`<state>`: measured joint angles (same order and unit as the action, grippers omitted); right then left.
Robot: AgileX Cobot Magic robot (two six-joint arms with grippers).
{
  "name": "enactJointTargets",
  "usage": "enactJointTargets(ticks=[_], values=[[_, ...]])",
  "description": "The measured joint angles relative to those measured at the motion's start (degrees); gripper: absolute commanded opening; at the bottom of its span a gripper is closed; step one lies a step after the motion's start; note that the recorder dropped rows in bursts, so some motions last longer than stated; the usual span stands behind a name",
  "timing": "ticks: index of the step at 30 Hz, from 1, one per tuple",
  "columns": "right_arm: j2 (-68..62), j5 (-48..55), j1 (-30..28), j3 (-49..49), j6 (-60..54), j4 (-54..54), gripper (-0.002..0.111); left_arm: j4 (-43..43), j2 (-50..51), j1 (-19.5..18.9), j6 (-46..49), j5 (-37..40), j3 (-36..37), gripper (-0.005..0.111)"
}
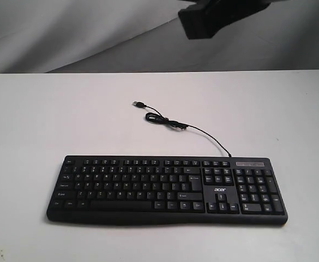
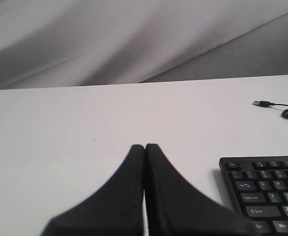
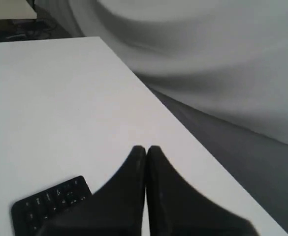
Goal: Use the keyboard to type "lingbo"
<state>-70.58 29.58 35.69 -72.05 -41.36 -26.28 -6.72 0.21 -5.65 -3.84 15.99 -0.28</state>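
Note:
The black keyboard lies flat near the front of the white table, white legends up, its number pad at the right end. Its thin cable runs back from the top edge to a loose USB plug. In the left wrist view my left gripper is shut and empty, hanging over bare table beside the keyboard's Esc end. My right gripper is also shut and empty, above the table near the number-pad corner. Neither gripper touches the keys.
A dark, blurred part of an arm hangs at the top of the exterior view. Grey draped cloth backs the table. The table's left edge shows far off in my right wrist view.

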Motion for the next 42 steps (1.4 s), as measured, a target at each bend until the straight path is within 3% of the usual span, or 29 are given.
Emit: enactJointTargets(ticks=[8,17,24,31,34,42], values=[[4.2,-9.2,-0.5,0.0,2.3,0.2,0.000,0.0,0.0,0.0,0.0,0.0,0.0,0.001],[9.4,-9.2,-13.0,4.5,31.6,10.0,0.000,0.0,0.0,0.0,0.0,0.0,0.0,0.001],[20.9,-12.9,-24.4,18.0,35.3,16.7,0.000,0.0,0.0,0.0,0.0,0.0,0.0,0.001],[45.7,-23.5,-37.9,43.0,35.5,23.6,0.000,0.0,0.0,0.0,0.0,0.0,0.0,0.001],[51.2,-23.5,-38.6,48.7,37.1,23.9,0.000,0.0,0.0,0.0,0.0,0.0,0.0,0.001],[57.5,-14.2,-38.6,50.2,38.6,25.3,0.000,0.0,0.0,0.0,0.0,0.0,0.0,0.001]])
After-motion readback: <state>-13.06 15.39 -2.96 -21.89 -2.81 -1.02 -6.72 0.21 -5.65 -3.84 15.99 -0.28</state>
